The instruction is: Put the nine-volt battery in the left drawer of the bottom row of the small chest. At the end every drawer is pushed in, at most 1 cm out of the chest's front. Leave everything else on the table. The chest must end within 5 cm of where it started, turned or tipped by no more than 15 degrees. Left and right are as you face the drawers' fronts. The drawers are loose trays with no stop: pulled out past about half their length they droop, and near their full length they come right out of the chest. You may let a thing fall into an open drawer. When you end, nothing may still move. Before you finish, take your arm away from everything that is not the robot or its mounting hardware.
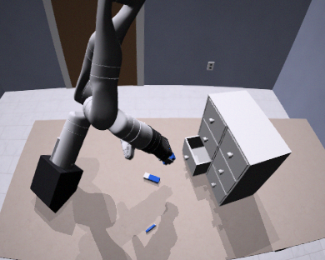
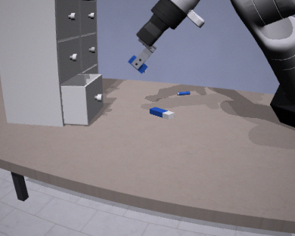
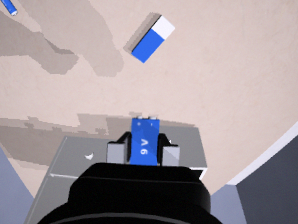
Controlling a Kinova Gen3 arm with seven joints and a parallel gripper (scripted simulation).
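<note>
My gripper (image 1: 171, 157) (image 2: 138, 63) (image 3: 144, 142) is shut on the nine-volt battery (image 1: 172, 157) (image 2: 141, 68) (image 3: 145, 133), a small blue block. It holds the battery in the air, tilted, a little in front of the small grey chest (image 1: 249, 125) (image 2: 24, 57) and above table height. The left drawer of the bottom row (image 1: 189, 157) (image 2: 79, 100) (image 3: 69, 159) is pulled partway out and looks empty. The other drawers are pushed in.
A blue and white block (image 1: 152, 177) (image 2: 161, 113) (image 3: 152, 38) lies on the table left of the chest. A small blue stick (image 1: 151, 228) (image 2: 184, 93) lies farther off. The arm's black base (image 1: 56, 181) stands at the table's left.
</note>
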